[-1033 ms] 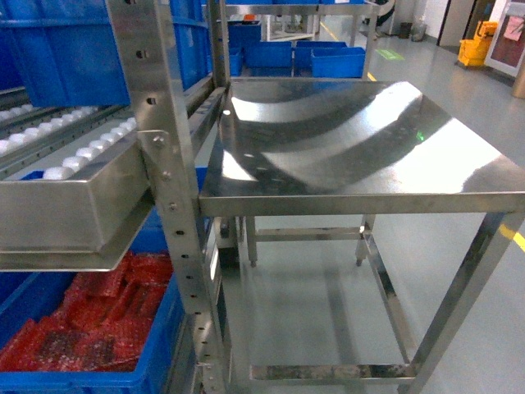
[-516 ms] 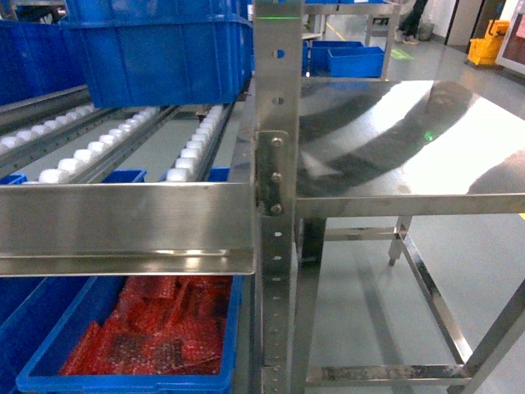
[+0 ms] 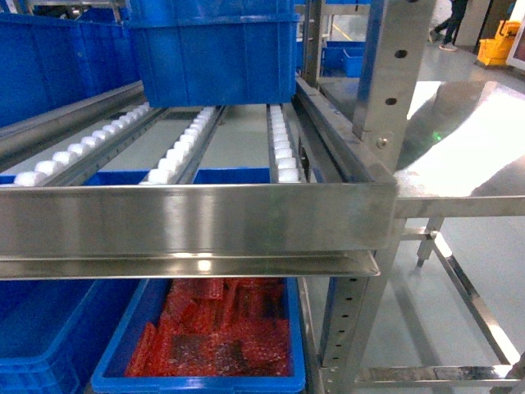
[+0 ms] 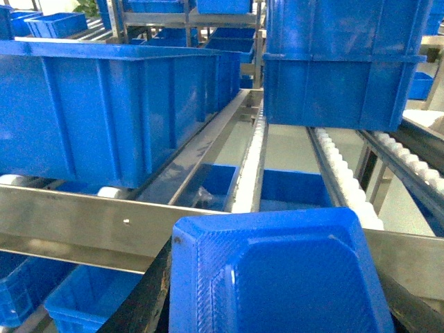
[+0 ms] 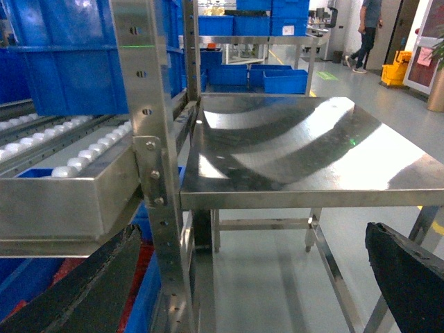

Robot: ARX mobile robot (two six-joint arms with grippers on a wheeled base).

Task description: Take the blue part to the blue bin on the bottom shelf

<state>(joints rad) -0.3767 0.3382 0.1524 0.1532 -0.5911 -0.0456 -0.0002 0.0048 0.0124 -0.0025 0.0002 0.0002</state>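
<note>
Currently, the left gripper jaws grip the blue part before the roller shelf. Right gripper jaws stand apart, empty, near the steel table.

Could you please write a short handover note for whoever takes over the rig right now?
Left gripper: shut on the blue part, held at about roller-rail height.
Right gripper: open, empty, facing the steel table.
Blue bin: on the lower level, left of the tote with red bubble wrap.
Done: part picked up.
Left: bring it down into the blue bin and release.
</note>
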